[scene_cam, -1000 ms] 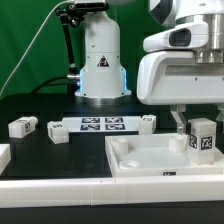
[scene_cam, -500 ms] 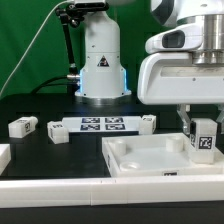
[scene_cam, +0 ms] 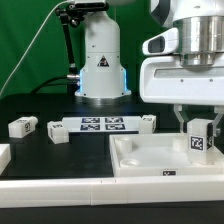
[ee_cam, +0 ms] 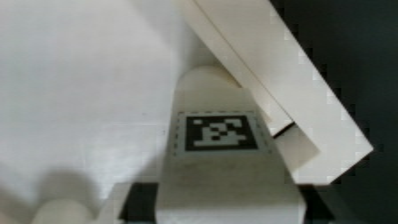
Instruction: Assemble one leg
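My gripper (scene_cam: 200, 128) is shut on the leg (scene_cam: 200, 139), a small white upright block with a black-and-white tag on its face. It holds the leg upright at the right near corner of the large white panel (scene_cam: 150, 160), low over or touching it; I cannot tell which. In the wrist view the leg (ee_cam: 222, 140) stands between my dark fingers (ee_cam: 150, 204), with the panel's floor (ee_cam: 80, 90) and its raised rim (ee_cam: 267, 60) right beside it.
Three more small white legs lie on the black table: two at the exterior view's left (scene_cam: 22, 127) (scene_cam: 57, 135) and one (scene_cam: 147, 123) by the marker board (scene_cam: 102, 125). The robot base (scene_cam: 100, 60) stands behind. A white part (scene_cam: 3, 156) shows at the left edge.
The panel has slid a little toward the exterior view's right. The leg has come into my grip at the panel's right corner, moving only slightly.
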Controlling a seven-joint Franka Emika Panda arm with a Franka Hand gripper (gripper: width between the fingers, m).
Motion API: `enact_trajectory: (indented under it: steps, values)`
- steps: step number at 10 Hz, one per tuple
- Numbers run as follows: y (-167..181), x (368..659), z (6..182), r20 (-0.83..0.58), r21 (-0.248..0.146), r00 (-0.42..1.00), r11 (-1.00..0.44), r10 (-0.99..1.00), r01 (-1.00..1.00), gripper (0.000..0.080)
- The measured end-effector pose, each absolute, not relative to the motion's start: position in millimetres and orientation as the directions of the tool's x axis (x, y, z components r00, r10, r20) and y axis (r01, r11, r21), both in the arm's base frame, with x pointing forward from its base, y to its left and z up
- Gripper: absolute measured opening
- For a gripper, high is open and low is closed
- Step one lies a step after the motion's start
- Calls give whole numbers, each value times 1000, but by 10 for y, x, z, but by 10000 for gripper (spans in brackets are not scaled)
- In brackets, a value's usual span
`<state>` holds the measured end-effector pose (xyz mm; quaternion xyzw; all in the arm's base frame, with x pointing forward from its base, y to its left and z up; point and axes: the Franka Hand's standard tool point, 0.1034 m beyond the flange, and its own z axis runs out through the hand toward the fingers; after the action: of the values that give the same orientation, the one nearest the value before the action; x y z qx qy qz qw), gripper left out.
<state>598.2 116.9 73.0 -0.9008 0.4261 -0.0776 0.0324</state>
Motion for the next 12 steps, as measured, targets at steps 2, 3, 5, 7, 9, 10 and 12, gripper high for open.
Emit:
enact_trajectory:
  steps: [2,3,5,7,9,10,12]
  values:
    - [1164,5978,728,83,-139,426,-434,-901,-890,292]
    - [1148,5981,728,56,-151,326,-331,-944,-931,292]
    - [1146,5983,728,37,-157,246,-249,-969,-956,294]
    - [1149,5981,729,25,-156,212,-213,-977,-965,294]
    - [1150,5981,727,35,-154,272,-274,-962,-949,390]
    - [1149,5981,725,58,-146,391,-396,-918,-907,528]
    - [1179,5978,721,94,-122,602,-609,-793,-784,611]
